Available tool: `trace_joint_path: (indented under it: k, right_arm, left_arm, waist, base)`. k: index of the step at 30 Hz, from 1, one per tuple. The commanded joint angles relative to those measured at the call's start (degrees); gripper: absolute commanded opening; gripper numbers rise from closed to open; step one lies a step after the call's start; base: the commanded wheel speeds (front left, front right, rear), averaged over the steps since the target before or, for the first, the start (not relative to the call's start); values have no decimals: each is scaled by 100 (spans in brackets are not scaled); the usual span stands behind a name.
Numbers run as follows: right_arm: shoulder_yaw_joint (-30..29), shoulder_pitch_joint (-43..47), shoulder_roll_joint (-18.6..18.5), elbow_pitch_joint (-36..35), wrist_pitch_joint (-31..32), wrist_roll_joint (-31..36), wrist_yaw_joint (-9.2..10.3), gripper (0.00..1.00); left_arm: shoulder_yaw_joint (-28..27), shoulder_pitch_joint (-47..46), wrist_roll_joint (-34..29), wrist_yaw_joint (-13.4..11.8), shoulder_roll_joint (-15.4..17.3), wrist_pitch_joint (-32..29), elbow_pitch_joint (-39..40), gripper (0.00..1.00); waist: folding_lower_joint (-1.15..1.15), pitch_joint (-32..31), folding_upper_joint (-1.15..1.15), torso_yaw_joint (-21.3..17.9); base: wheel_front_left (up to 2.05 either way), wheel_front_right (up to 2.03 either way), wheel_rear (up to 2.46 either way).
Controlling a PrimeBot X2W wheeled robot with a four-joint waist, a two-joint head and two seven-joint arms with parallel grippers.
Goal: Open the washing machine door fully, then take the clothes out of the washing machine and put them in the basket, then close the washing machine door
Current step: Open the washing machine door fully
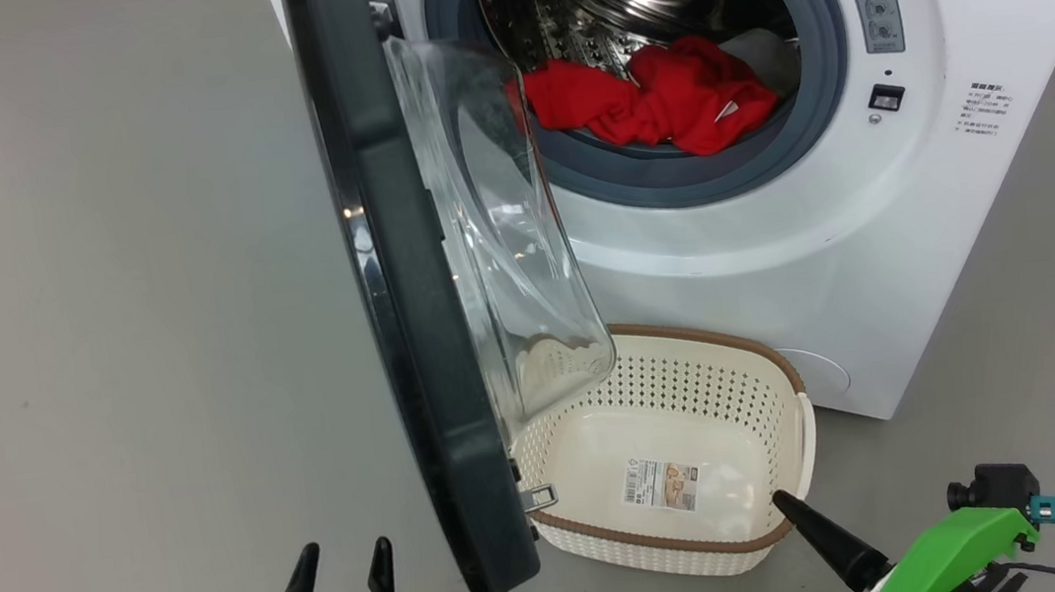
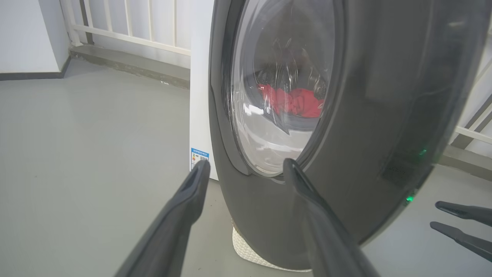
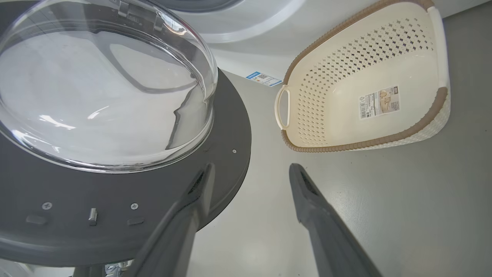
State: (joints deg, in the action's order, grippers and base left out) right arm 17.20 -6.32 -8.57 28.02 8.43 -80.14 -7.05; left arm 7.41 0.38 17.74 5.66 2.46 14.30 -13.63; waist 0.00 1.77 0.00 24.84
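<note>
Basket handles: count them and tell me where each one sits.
2. The looped handle sits on the basket's end nearest the washing machine door; the flat white handle runs along the opposite end. The outer walls are partly hidden, so more can't be ruled out.

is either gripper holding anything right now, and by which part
Nothing is held. The left gripper, by the washing machine door, and the right gripper, near the basket, both have open, empty jaws.

Door [image 1: 409,300] beside unblocked drum mouth [image 1: 624,7]
</note>
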Motion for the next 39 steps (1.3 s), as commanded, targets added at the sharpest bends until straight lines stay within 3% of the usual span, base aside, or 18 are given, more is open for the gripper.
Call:
trace_joint_path:
  k: [1,12,17,23,29,34,39]
  right_arm:
    - [185,-70,-119,-113,-187,157,-44,100]
    - [1374,-315,-765,163,-1918,1244,-44,100]
    - [1718,-469,-937,371,-2318,1740,-44,100]
    - [996,-393,-834,168,-2340,2565,-44,100]
    - [347,-68,-622,-222,-2342,3814,-44,100]
    - [-442,286,-326,-787,-2342,4876,-44,100]
    - [-890,546,-104,-1285,-2342,5515,-44,100]
  left_arm:
    - [-205,-63,19,35,42,70,148,100]
    - [-193,-79,46,15,42,70,145,100]
    - [-190,-86,51,10,42,70,158,100]
    - [-209,-84,55,-2,42,70,182,100]
    - [-209,-100,48,1,42,70,176,100]
    - [-199,-113,46,7,42,70,181,100]
    - [-202,-115,35,10,42,70,184,100]
  waist:
    - [0,10,0,-12]
    - [0,33,0,-82]
    - [0,48,0,-89]
    - [0,74,0,-111]
    - [0,84,0,-116]
    - [0,92,0,-104]
    - [0,83,0,-99]
  base:
    - [0,0,0]
    - [0,0,0]
    - [0,0,0]
    - [0,0,0]
    - [0,0,0]
    - [0,0,0]
    - [0,0,0]
